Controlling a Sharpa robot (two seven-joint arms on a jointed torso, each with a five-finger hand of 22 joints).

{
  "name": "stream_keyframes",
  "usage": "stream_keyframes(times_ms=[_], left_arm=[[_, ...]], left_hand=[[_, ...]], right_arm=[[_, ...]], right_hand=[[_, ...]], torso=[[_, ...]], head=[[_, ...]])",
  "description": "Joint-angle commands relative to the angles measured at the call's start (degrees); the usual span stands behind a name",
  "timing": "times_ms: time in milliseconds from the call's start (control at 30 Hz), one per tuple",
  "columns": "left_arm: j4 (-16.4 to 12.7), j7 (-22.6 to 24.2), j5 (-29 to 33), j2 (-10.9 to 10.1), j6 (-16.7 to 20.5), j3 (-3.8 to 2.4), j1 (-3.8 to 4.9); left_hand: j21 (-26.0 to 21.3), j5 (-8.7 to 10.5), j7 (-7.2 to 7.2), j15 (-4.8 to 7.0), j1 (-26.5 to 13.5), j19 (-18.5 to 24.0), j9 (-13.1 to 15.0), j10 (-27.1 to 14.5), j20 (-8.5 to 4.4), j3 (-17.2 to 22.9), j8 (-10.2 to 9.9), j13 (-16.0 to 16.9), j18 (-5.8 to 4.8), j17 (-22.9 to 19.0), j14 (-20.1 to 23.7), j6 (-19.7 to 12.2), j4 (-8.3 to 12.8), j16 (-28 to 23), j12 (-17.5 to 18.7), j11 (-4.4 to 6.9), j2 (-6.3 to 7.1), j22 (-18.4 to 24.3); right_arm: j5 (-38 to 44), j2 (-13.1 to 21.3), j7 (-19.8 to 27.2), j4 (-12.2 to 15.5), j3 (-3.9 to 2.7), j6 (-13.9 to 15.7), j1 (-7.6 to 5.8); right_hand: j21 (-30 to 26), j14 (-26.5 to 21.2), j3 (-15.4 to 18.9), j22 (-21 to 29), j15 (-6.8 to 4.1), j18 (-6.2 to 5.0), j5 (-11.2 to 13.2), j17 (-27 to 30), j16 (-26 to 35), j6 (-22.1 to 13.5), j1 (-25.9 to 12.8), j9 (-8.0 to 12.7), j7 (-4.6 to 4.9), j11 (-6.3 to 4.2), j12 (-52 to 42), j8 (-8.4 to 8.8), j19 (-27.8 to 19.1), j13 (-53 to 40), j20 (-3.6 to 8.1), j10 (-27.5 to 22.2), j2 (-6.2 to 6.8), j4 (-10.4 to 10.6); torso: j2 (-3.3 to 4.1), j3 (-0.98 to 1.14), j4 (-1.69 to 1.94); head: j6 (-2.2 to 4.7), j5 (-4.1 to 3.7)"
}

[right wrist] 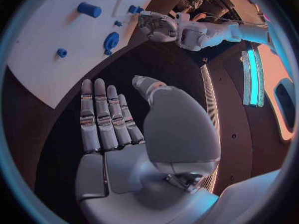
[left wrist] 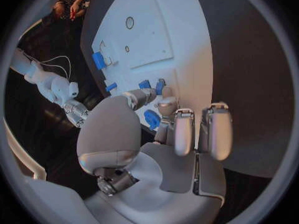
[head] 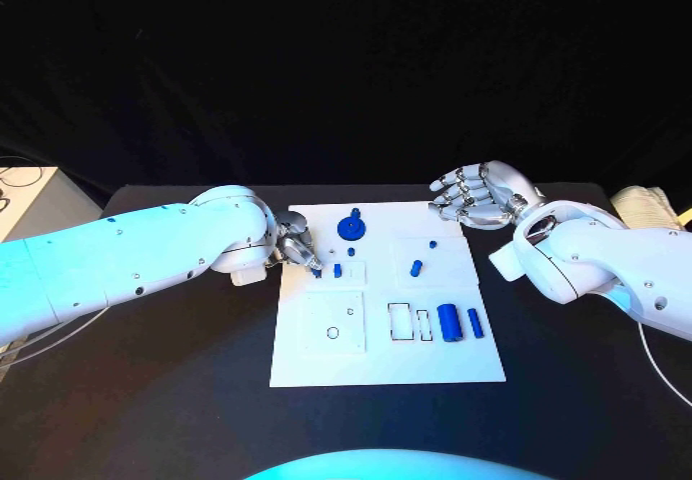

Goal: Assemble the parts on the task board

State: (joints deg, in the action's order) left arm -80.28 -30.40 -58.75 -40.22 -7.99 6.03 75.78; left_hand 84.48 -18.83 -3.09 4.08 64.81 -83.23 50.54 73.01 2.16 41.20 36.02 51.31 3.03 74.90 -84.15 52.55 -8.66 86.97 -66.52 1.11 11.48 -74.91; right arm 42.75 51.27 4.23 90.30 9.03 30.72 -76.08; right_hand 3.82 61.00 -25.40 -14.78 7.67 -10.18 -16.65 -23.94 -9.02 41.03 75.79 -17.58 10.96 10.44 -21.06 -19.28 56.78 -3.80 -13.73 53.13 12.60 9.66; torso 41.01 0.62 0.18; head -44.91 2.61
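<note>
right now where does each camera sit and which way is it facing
Head view: on the robot's head, looking down at the task board on the black table; both white arms come in.
Left wrist view: behind the left hand, facing along its fingers to the board and blue parts.
Right wrist view: behind the right hand, open over the table, facing the board's corner.
Shared: the wrist views both show the board; the right one also shows the left hand.

Backdrop: black, dark cloth-like surface [head: 346, 90] filled the space behind the desk.
Desk: black top [head: 144, 400], matte, reaching the picture's lower corners.
Left edge: pale box-like furniture [head: 26, 205] beside the desk, thin dark cables on it.
Right edge: crumpled pale cloth [head: 652, 207] at the desk's far corner.
Light: cool bluish cast.
</note>
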Motion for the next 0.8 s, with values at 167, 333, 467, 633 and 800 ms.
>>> stream_keyframes(times_ms=[167,333,467,633,800], left_arm=[[-0.39,0.12,-0.57,-0.41,-0.77,-0.03,-0.29],[-0.13,0.11,-0.67,-0.3,-0.53,-0.03,-0.34],[0.04,0.15,-0.7,-0.07,-0.59,-0.02,-0.36],[0.07,0.21,-0.7,0.06,-0.8,-0.02,-0.38],[-0.01,0.3,-0.68,0.08,-1.58,-0.02,-0.39]], left_hand=[[0.35,-0.28,-0.06,0.36,0.04,-0.38,0.08,0.41,-0.08,9.67,0.3,0.2,-0.7,10.9,-4.71,0.38,9.99,0.41,-0.34,0.08,-0.32,-6.15],[0.35,-0.28,-0.06,0.36,0.04,-0.38,0.08,0.41,-0.08,9.67,0.3,0.2,-0.7,10.9,-4.71,0.38,9.99,0.41,-0.34,0.08,-0.32,-6.15],[0.35,-0.28,-0.06,0.36,0.04,-0.38,0.08,0.41,-0.08,9.67,0.3,0.2,-0.7,10.9,-4.71,0.38,9.99,0.41,-0.34,0.08,-0.32,-6.15],[0.35,-0.28,-0.06,0.36,0.04,-0.38,0.08,0.41,-0.08,9.67,0.3,0.2,-0.7,10.9,-4.71,0.38,9.99,0.41,-0.34,0.08,-0.32,-6.15],[0.42,-0.36,-0.05,0.36,-0.01,-0.46,0.07,0.47,-0.1,9.7,0.28,0.23,-0.73,10.98,-4.72,0.45,10.01,0.47,-0.35,0.09,-0.25,-6.26]], right_arm=[[0.16,0.03,0.37,0.08,-0.01,-0.7,0.03],[0.16,0.03,0.37,0.09,-0.01,-0.74,0.04],[0.16,0.03,0.37,0.1,-0.01,-0.76,0.04],[0.16,0.05,0.35,0.1,-0.01,-0.78,0.04],[0.16,0.09,0.33,0.13,-0.01,-0.79,0.04]], right_hand=[[-0.03,-0.08,0.03,0.21,-0.17,-0.3,-0.24,0.14,0.27,0.09,0.09,0.11,3.49,0.09,-0.22,-0.15,-0.27,0.09,-0.04,-0.11,-0.5,-0.26],[-0.03,-0.08,0.03,0.21,-0.17,-0.3,-0.24,0.14,0.27,0.09,0.09,0.11,3.49,0.09,-0.22,-0.15,-0.27,0.09,-0.04,-0.11,-0.5,-0.26],[-0.03,-0.08,0.03,0.21,-0.17,-0.3,-0.24,0.14,0.27,0.09,0.09,0.11,3.49,0.09,-0.22,-0.15,-0.27,0.09,-0.04,-0.11,-0.5,-0.26],[-0.03,-0.08,0.03,0.21,-0.17,-0.3,-0.24,0.14,0.27,0.09,0.09,0.11,3.49,0.09,-0.22,-0.15,-0.27,0.09,-0.04,-0.11,-0.5,-0.26],[-0.03,-0.08,0.03,0.21,-0.17,-0.3,-0.24,0.14,0.27,0.09,0.09,0.11,3.49,0.09,-0.22,-0.15,-0.27,0.09,-0.04,-0.11,-0.5,-0.26]], torso=[[-0.01,-0.02,0.02],[0.02,0.02,0.01],[0.03,0.0,-0.04],[0.0,0.03,-0.06],[0.02,0.06,-0.04]], head=[[-0.03,-0.08],[-0.11,-0.07],[-0.15,0.0],[-0.26,0.1],[-0.33,-0.01]])
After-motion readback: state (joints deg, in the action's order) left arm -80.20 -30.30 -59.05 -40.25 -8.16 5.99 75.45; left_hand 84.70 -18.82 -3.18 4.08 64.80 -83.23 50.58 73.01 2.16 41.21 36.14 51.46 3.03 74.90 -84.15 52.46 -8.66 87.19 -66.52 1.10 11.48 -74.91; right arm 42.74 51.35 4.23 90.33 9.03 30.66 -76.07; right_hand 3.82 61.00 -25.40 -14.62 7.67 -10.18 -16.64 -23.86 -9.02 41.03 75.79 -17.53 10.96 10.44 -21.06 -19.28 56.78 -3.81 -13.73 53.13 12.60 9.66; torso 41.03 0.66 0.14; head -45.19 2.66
